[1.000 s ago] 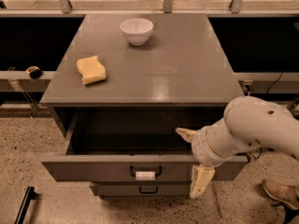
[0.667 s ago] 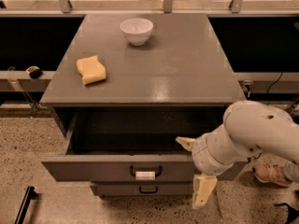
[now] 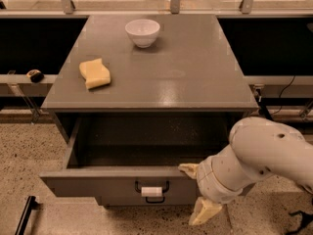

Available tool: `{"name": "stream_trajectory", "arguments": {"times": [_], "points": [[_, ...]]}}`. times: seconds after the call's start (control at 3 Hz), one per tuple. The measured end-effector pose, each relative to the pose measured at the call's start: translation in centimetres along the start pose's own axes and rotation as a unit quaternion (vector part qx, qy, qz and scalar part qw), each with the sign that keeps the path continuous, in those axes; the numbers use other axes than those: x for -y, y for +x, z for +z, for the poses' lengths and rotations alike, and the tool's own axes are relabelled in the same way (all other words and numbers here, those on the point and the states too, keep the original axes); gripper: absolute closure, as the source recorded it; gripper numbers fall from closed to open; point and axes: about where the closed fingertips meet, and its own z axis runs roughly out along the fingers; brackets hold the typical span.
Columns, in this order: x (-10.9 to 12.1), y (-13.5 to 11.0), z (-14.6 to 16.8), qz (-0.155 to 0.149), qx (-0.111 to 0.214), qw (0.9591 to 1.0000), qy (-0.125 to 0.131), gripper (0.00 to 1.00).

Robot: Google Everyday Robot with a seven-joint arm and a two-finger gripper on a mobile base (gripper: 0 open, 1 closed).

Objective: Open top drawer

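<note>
Far to the hand's left, down at the floor, a black bar runs out of the bottom edge, cut off so I can't say what it belongs to. On the rail left of the desk, well left of the hand, sits a small round black-and-tan thing, too small to name. On the grey desk, up and left of the hand, lies a yellow sponge. Farther back, a white bowl stands upright near the desk's rear edge, and I cannot see what is in it.

The top drawer stands pulled well out of the desk, its dark inside open to view. Its black bar handle, with a white tag, is just left of the hand. Whatever sits underneath is all but hidden by the grey front panel.

The hand is at the right end of that panel, fingers partly closed with the panel clasped between them. One cream finger lies at the panel's top edge and the other points down below it. The upper one presses on the panel. To the right, the fat white arm covers the drawer's right corner and runs off the edge. A black cable hangs behind, up and to the right.
</note>
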Motion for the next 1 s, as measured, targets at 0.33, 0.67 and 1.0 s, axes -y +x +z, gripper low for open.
{"name": "stream_trajectory", "arguments": {"times": [0.33,0.67,1.0], "points": [[-2.1,-1.3,0.1,-0.001,0.009,0.9999,-0.013,0.40],[-3.8,-2.4,0.1,0.005,0.019,0.9996,-0.023,0.38],[-4.0,-3.6,-0.7,0.000,0.018,0.9995,-0.026,0.35]]}}
